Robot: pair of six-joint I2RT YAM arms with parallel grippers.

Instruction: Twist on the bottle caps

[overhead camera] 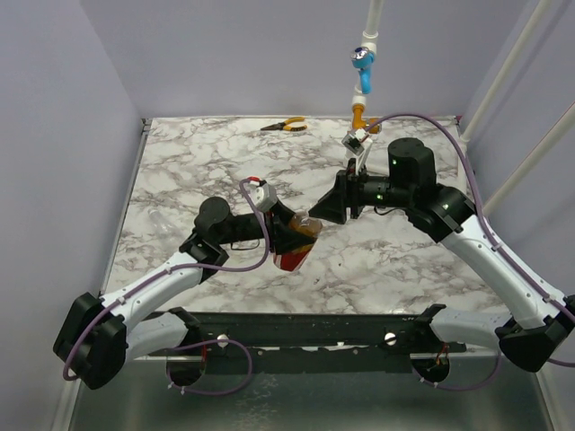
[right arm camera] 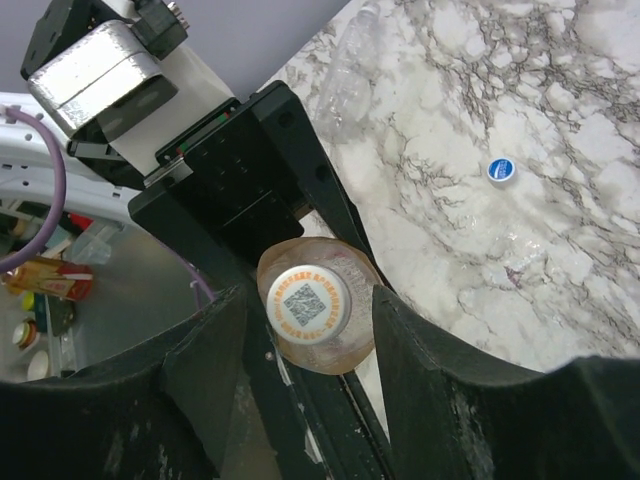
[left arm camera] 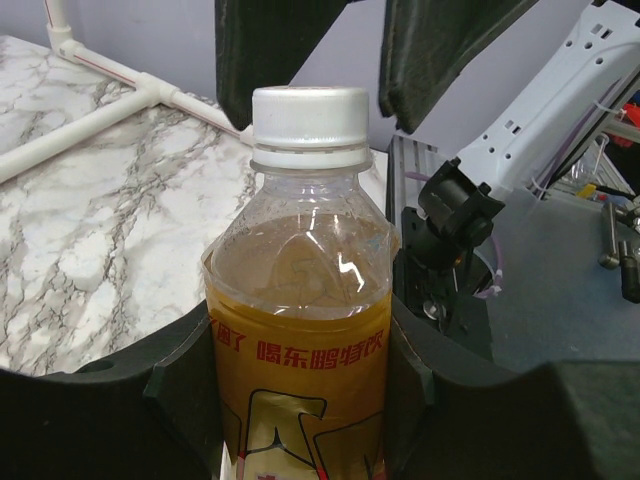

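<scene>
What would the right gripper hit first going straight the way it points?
Most likely the white cap on the bottle held by the left gripper. The cap sits between the right gripper's open fingers, apparently close.

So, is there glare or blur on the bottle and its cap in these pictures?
Left wrist view: the bottle is sharp, with small white glints on its clear shoulder; the white cap is evenly lit. Right wrist view: the cap's printed code shows clearly, while the right gripper's fingers are dark, with little detail. Top view: even light, faint shadows.
</scene>
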